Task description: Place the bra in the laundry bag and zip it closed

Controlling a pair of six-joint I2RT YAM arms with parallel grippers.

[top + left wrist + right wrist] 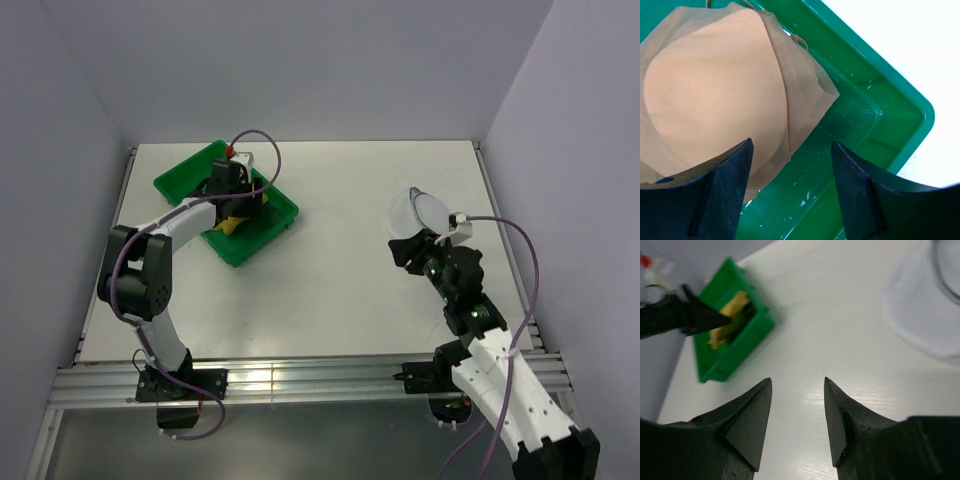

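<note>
The mustard-yellow bra [715,90] lies in the green tray [875,120], cups up. My left gripper [792,150] hangs open just above the tray, its jaws over the bra's edge and holding nothing. In the top view the left gripper [238,205] is inside the tray [180,180], with a bit of the bra [228,226] showing. The white mesh laundry bag [415,210] lies at the right. My right gripper [408,248] is open and empty just in front of the bag. In the right wrist view the bag [925,310] is at upper right, and the bra [730,315] shows far off.
The tray stands at the back left of the white table [330,290]. Grey walls close in the table on three sides. A metal rail [300,380] runs along the near edge.
</note>
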